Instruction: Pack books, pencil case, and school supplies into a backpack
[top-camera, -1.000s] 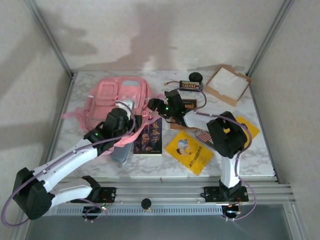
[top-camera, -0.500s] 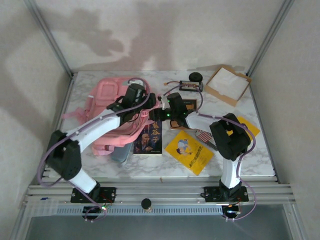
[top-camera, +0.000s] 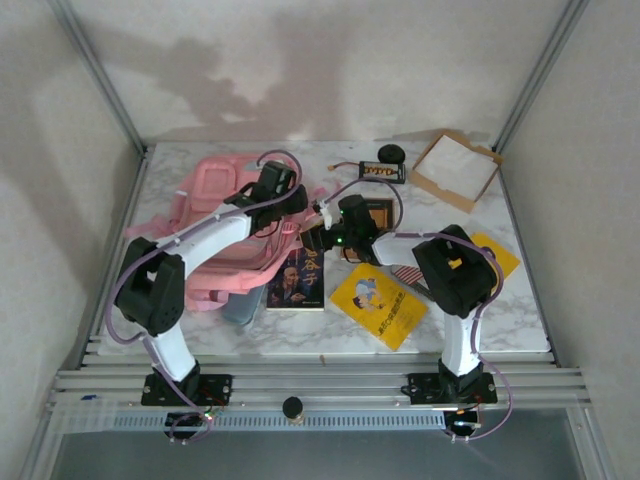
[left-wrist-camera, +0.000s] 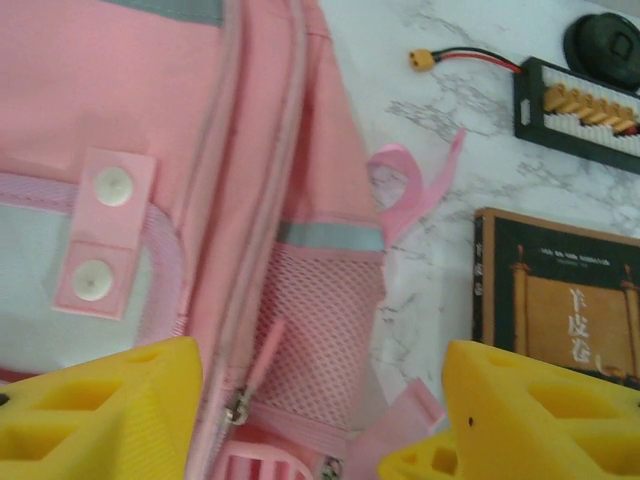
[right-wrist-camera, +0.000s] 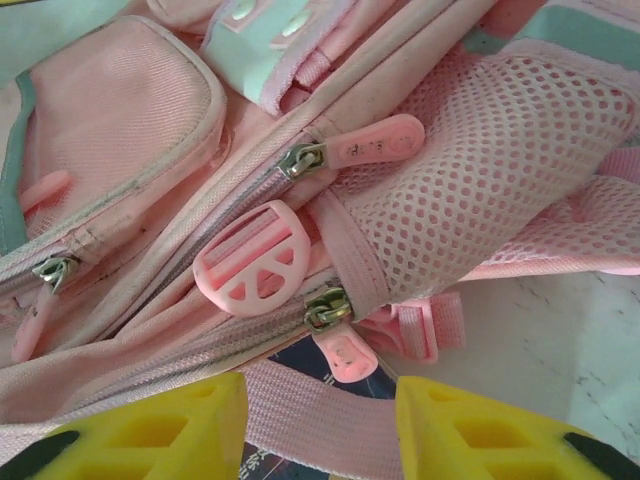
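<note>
- I judge nothing packed: the backpack lies zipped on the surface, with the books beside it and the pencil case at its near edge.
- My left pincer gapes empty over the mesh pocket.
- My right pincer straddles a strap; I cannot tell whether it grips.
- The right wrist view shows closed zipper pulls, too small to make out from above.

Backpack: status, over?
Left tool open over backpack side. Right tool open, astride a strap. Zips look shut; books lie outside.
</note>
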